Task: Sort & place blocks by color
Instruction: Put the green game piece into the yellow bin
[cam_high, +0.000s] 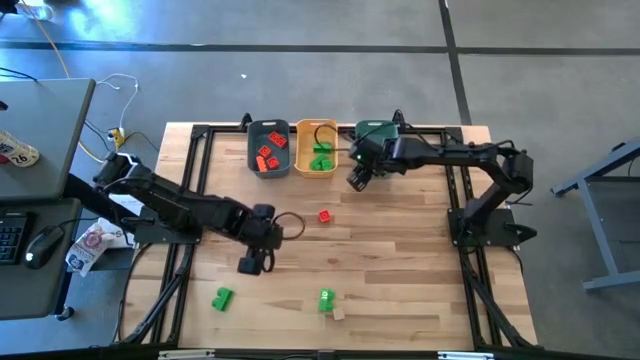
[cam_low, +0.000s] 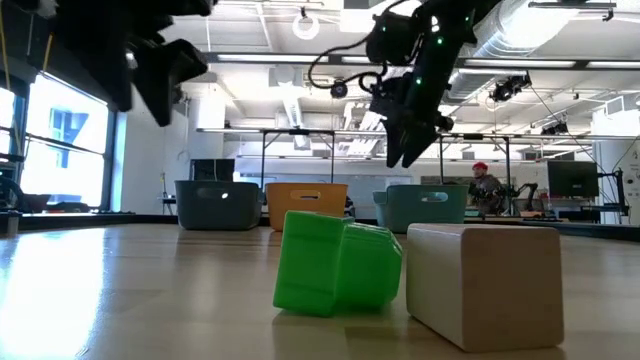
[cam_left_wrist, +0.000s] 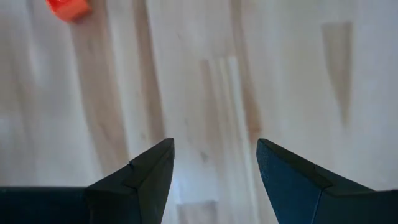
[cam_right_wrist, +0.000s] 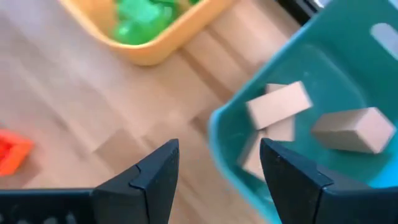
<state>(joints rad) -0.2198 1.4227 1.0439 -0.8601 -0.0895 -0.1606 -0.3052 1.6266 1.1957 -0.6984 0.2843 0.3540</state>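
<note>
Robotics lab; exposed ceiling ducts (cam_low: 560, 40); monitors (cam_low: 575, 180); other test rigs (cam_low: 300, 150) behind.

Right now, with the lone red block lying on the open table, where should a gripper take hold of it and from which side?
Probably from straight above, fingers closing across two opposite side faces of the red block. It lies alone on bare wood with no neighbour touching it. The left gripper hangs open close by; its wrist view shows the block ahead.

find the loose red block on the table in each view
High view: red block lies on bare wood mid-table, in front of the orange-yellow bin.
Low view: not visible.
Left wrist view: at a corner.
Right wrist view: at the edge, with the orange-yellow bin, the shared landmark.
</note>
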